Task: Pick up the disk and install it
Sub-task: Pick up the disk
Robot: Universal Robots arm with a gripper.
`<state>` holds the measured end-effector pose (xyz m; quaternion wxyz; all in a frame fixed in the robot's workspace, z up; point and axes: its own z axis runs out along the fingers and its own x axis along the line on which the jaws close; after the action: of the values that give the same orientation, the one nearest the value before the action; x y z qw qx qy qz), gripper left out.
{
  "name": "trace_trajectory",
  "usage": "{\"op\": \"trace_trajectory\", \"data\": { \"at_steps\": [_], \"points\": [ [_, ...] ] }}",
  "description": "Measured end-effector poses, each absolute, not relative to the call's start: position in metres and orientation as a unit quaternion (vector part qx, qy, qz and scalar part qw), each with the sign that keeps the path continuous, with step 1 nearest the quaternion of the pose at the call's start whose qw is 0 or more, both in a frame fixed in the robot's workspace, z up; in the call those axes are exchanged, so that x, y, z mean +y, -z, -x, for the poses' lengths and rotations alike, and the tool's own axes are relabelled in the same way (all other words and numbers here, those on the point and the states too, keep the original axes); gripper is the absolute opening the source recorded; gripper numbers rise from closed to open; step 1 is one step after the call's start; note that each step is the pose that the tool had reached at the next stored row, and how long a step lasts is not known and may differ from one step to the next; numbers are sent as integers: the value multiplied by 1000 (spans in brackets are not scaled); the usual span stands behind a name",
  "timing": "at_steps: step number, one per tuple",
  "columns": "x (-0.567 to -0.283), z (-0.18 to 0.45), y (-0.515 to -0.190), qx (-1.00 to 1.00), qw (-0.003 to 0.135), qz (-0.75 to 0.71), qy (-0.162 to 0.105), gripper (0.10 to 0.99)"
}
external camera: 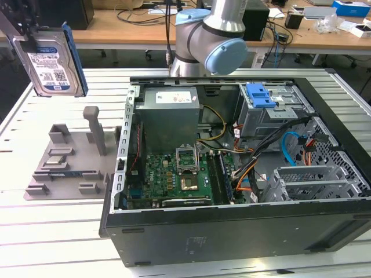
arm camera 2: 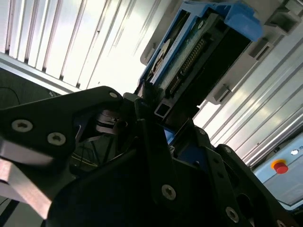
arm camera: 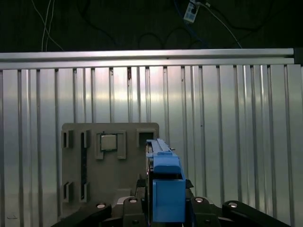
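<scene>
Case: the open computer case (external camera: 232,243) is nearest to me in the exterior view, at five o'clock, with its motherboard exposed.
Fixture: the grey fixture (external camera: 64,168) sits on the slatted table (external camera: 35,231) at nine o'clock, just beside the case.
Cage: the drive cage (external camera: 278,116) with its blue latch (external camera: 259,95) stands inside the case at two o'clock.
Disk: the disk (external camera: 49,63) hangs upright in the air at ten o'clock, above the fixture and well apart from the cage. In the first wrist view I see it edge-on (arm camera: 166,198).
Jaws: the gripper (external camera: 23,29) is clamped on the disk's upper end.
Arm: the robot arm (external camera: 214,40) rises at twelve o'clock, behind the case.
Benches: the wooden benches (external camera: 133,32) are farthest.
</scene>
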<state>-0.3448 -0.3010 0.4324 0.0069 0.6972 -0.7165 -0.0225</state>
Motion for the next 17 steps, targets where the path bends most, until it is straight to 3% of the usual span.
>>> {"op": "trace_trajectory", "data": {
  "at_steps": [17],
  "points": [
    [-295, 345, -486, -717, 7, -697, 23, 369]
  ]
}}
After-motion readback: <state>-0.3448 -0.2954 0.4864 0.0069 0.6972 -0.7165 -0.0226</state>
